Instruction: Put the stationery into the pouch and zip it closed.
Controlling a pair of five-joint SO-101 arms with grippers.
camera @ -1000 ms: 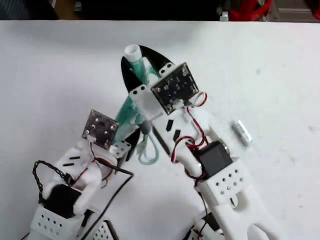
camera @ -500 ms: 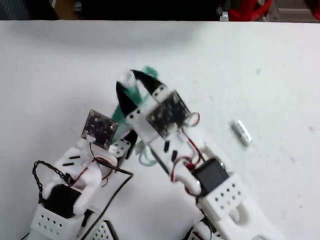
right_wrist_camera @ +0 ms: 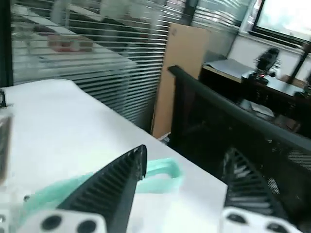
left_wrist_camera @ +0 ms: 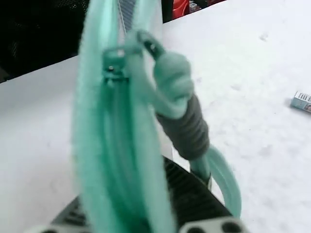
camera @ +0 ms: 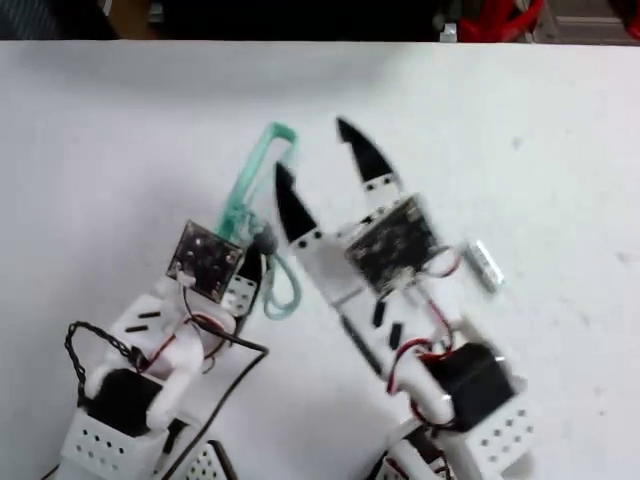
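Both arms are white printed plastic shells around black servo blocks. The right hand (camera: 310, 148) has two black, pointed fingers (right_wrist_camera: 112, 187) with ribbed faces, set in white mounts with round screw holes. Behind it sit a square dark camera board (camera: 392, 243) and looping red and white wires (camera: 408, 357). Behind the left hand (camera: 250, 268) run a black braided cable (camera: 100, 335) and a white perforated plate (camera: 100, 440).

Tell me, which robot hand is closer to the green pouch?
Left. The left hand is gripping the pouch at its near end, by the zipper pull. The right hand is open and sits beside the pouch's far end.
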